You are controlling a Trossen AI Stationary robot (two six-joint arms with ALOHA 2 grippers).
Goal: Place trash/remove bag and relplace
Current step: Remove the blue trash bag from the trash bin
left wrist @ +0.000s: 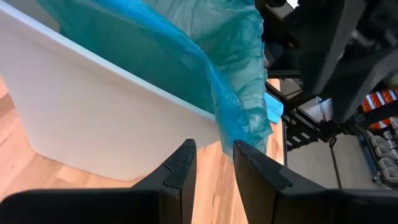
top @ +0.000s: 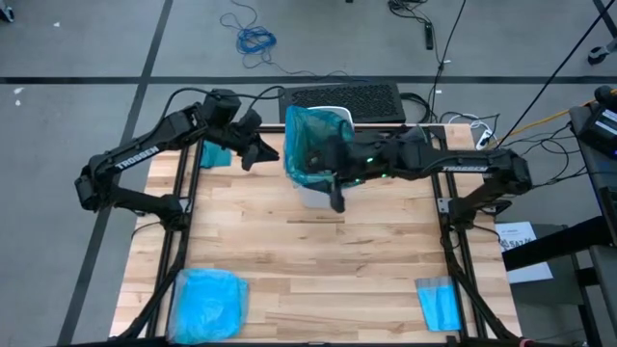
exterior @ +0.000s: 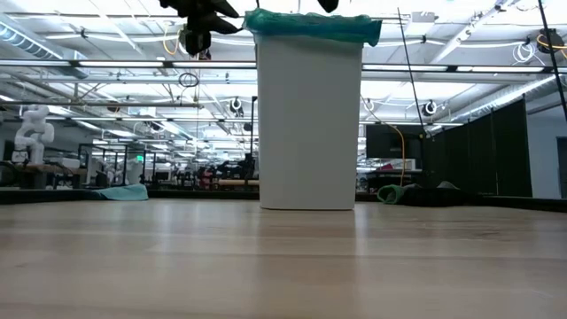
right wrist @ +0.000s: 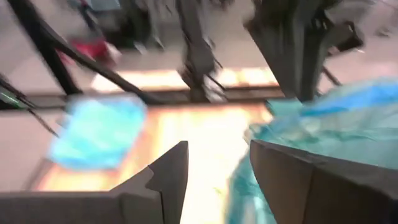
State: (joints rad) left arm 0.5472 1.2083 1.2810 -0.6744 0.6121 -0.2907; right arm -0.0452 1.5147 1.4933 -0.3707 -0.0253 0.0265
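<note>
At the near edge of the wooden table (top: 318, 280), a crumpled sky-blue plastic bag (top: 207, 301) lies at the left corner and a small flat folded blue sheet (top: 439, 303) at the right corner, both well apart from the bin. Farther back, the white bin (exterior: 308, 124) stands upright near the far edge, its long axis vertical and its mouth facing up. The teal-green bag (top: 316, 145) lines the bin, its edge folded over the rim. The right gripper (top: 337, 193) hangs over the bin's near rim; its jaws stand apart with nothing visible between them. The left gripper (left wrist: 211, 165) sits just beside the bin's left side, jaws parted by a narrow gap and holding nothing. A further teal sheet (top: 214, 154) lies under the left arm. Beyond the table's far edge rests a black perforated panel (top: 342, 99), with a blue cable coil (top: 255, 40) on the floor.
</note>
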